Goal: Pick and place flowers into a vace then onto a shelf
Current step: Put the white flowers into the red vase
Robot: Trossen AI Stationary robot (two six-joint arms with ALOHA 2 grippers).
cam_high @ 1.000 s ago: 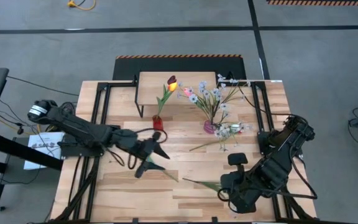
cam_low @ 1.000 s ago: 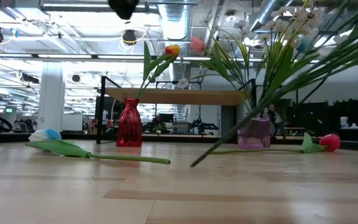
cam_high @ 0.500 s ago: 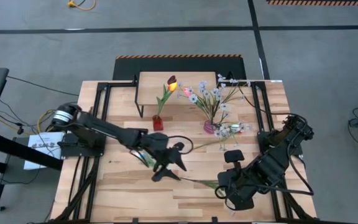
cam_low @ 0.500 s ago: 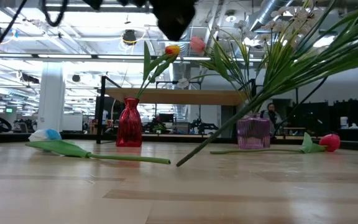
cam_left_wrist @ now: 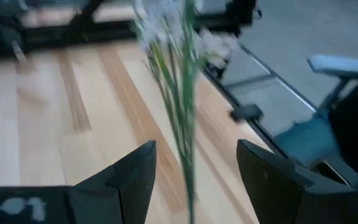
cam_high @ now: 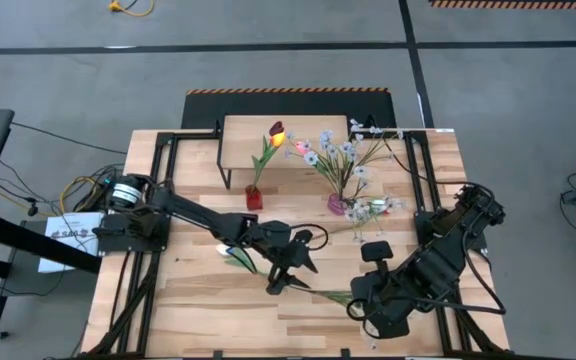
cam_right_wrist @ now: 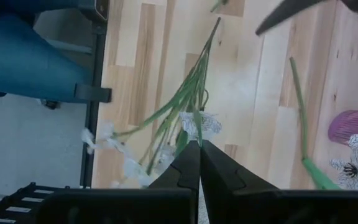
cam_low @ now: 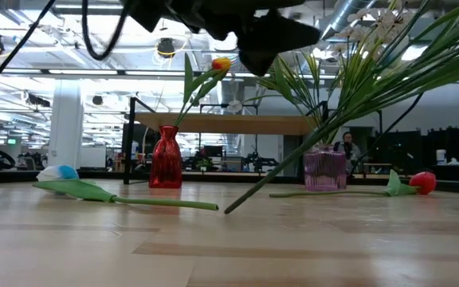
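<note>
Over the last second the left pincer (cam_high: 290,272) has travelled across the bench (cam_high: 168,300) to the white-blossom spray (cam_right_wrist: 166,134), jaws released above its stem. The right pincer (cam_right_wrist: 199,163) stays clenched on that spray. Judgement: a handover is imminent.

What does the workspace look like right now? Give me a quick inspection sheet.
Surface: slatted wood table, sound.
Flowers: a tulip in the red vase; blossoms in the purple vase; a white tulip and a red tulip lie loose.
Shelf: wooden shelf at the back edge, nothing standing on it.
Clutter: nothing seen.
Claws: right claw shut on a white-blossom spray; left claw open at mid-table, the spray's stem below its fingers.
Cables: bundle at the left arm's base.
Surroundings: paper sheet beside the table.
</note>
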